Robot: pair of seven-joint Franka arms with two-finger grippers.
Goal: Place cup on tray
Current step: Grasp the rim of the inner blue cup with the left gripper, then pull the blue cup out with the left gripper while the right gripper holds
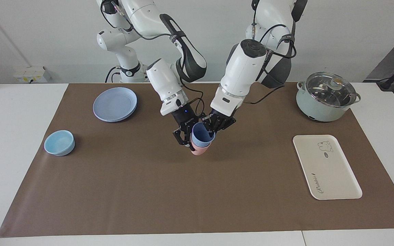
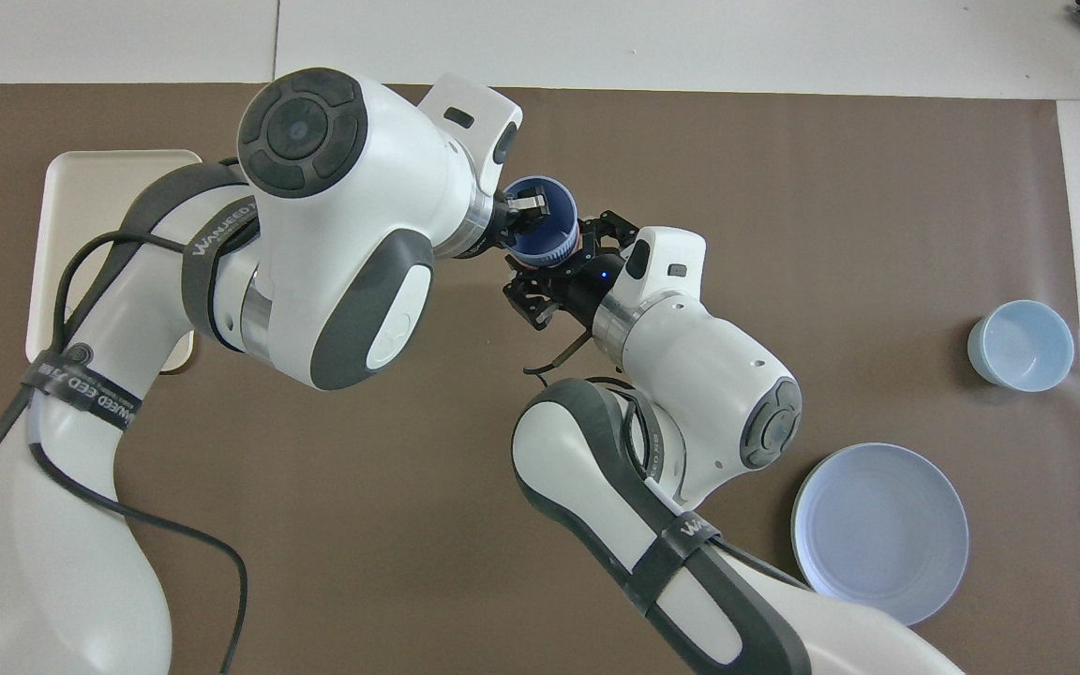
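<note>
The periwinkle-blue cup (image 1: 202,136) sits nested in a salmon-pink cup (image 1: 198,150), both tilted, over the middle of the brown mat. My left gripper (image 1: 210,131) is shut on the blue cup's rim, with one finger inside it, as the overhead view (image 2: 529,204) shows. My right gripper (image 1: 187,142) is closed around the pink cup from the side toward the right arm's end. In the overhead view the blue cup (image 2: 542,225) lies between the two hands and the right gripper (image 2: 566,267) is beside it. The cream tray (image 1: 327,167) lies toward the left arm's end, partly hidden under the left arm in the overhead view (image 2: 90,187).
A lidded pale-green pot (image 1: 327,97) stands nearer to the robots than the tray. Stacked round blue plates (image 1: 115,104) and a light-blue bowl (image 1: 59,142) lie toward the right arm's end. The brown mat (image 1: 197,198) covers the white table.
</note>
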